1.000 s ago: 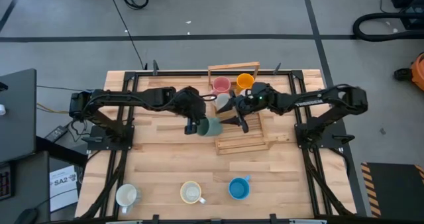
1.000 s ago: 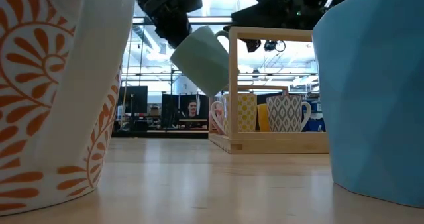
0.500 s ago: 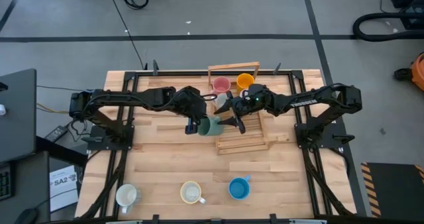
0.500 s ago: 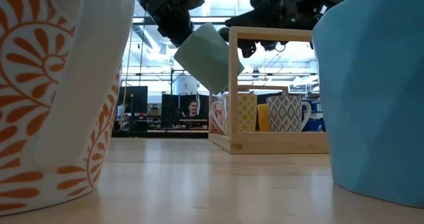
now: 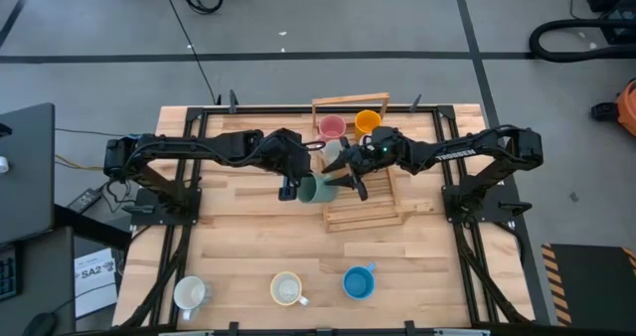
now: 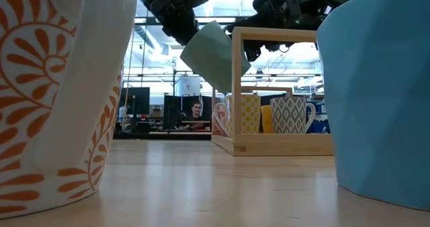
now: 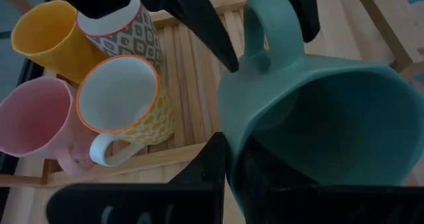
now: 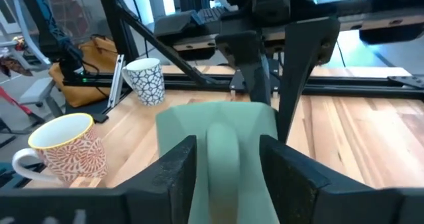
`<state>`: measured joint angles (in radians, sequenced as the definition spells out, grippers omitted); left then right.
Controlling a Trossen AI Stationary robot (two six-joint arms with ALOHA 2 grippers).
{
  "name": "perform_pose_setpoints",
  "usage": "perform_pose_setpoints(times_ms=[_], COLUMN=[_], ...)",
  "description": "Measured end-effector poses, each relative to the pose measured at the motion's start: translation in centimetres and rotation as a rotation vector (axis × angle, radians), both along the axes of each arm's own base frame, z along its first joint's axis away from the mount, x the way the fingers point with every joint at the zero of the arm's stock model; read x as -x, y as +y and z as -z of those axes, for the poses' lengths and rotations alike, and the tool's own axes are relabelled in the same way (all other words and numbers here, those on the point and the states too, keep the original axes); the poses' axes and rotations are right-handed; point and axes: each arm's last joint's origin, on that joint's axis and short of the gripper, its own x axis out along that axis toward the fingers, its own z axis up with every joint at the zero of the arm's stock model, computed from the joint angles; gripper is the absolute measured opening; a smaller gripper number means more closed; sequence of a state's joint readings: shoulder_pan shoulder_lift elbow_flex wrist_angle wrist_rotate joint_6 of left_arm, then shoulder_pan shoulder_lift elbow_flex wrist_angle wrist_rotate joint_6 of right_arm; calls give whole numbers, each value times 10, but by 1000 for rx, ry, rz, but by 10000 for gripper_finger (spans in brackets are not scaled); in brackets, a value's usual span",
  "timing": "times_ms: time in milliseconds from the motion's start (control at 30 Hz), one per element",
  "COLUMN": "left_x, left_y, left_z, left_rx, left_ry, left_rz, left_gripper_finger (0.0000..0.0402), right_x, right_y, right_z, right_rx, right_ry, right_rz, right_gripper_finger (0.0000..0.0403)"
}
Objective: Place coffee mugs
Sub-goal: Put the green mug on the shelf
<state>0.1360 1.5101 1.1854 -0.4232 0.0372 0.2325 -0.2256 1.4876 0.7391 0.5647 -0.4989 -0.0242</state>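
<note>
Two grippers, one green mug [image 5: 316,189] mid-handover

Left gripper [image 5: 291,188] clamps its rim, aloft beside the wooden rack [image 5: 363,213]; right gripper [image 5: 350,180], fingers apart, straddles the handle [image 7: 266,26]. Close squarely on it before the left lets go; placed mugs stand beyond.

- High view: straight down over the whole table [image 5: 248,247], both arms in shot, floor all round.
- Low view: level at tabletop, pressed close between two near mugs, facing the rack [image 6: 282,143] and the room behind.
- Left wrist: tight over the green mug [image 7: 318,118], onto the rack.
- Right wrist: facing the same green mug, handle-side, table beyond.
</note>
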Motion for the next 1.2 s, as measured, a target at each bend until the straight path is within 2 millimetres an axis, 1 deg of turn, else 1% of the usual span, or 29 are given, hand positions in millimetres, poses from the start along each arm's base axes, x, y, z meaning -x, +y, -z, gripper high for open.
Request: perform_pose_setpoints(times_ms=[267,567,667,867,1200], left_x=[4,4,4,4,4], left_y=[-1,-1,-1,-1,0], left_z=[4,4,5,5,4], left_rx=[9,13,13,12,8], left_ry=[52,64,65,65,64], left_rz=[3,5,4,2,-7], left_gripper_finger=[25,25,25,28,82], right_x=[2,2,2,2,5], right_y=[2,1,1,1,-2], right_z=[5,6,6,6,6], right_rx=[-32,-30,-30,-30,-60], right_ry=[58,68,68,69,97], right_rz=[-49,-41,-41,-41,-25], right_gripper_finger=[120,64,60,64,60])
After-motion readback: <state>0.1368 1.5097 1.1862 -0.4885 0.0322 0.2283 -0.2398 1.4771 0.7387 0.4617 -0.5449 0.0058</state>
